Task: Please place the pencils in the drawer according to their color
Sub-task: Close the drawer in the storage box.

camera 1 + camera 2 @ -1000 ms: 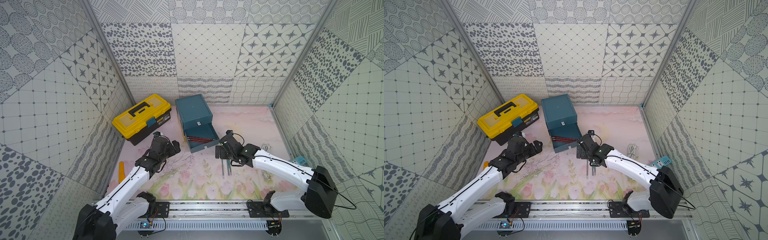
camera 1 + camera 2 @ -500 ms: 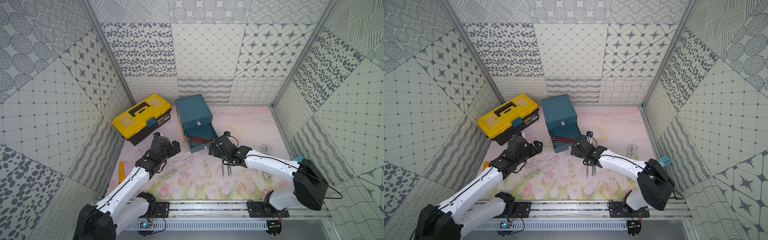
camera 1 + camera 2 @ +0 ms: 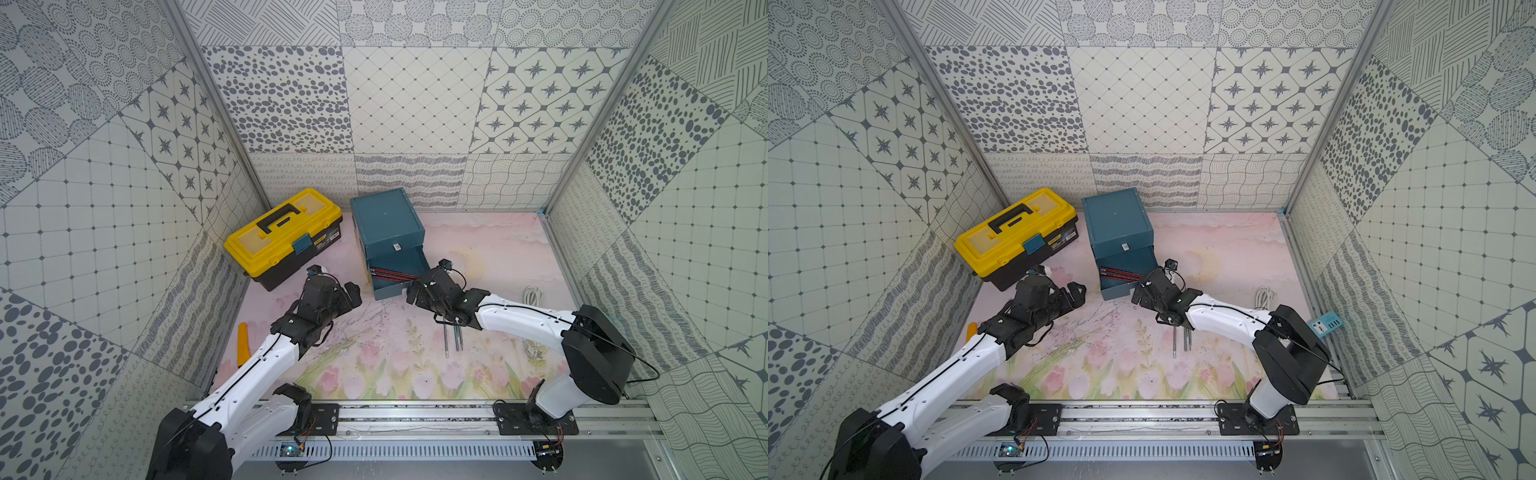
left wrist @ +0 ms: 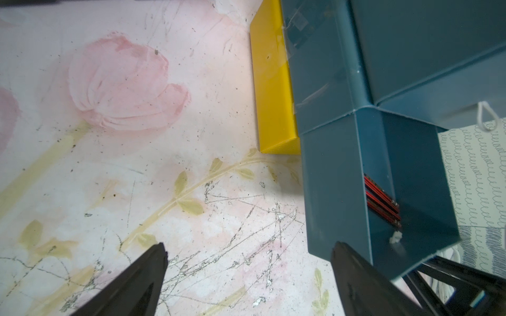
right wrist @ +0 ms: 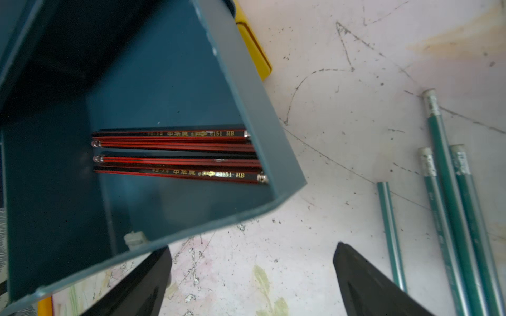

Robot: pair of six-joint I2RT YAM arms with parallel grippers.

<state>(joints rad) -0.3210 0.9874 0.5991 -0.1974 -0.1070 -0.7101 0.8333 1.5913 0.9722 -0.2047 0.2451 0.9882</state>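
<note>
The right pincer (image 5: 252, 249) stands with its jaws wide apart and nothing between them, just off the front corner of the pulled-out drawer (image 5: 260, 123). Four red-and-black pencils (image 5: 175, 153) lie side by side on that drawer's floor. Beside the pincer, four teal pencils (image 5: 449, 208) lie roughly parallel on the bench (image 3: 415, 365), apart from the drawer. The left pincer (image 4: 249, 246) is also spread open and empty, near the drawer's other front corner. The open drawer is the middle one of the teal cabinet (image 3: 386, 220), with a yellow drawer (image 4: 273, 90) beneath it. A yellow-lidded toolbox (image 3: 282, 237) sits beside the cabinet, and a white cable (image 3: 532, 296) lies well off by the side wall.
</note>
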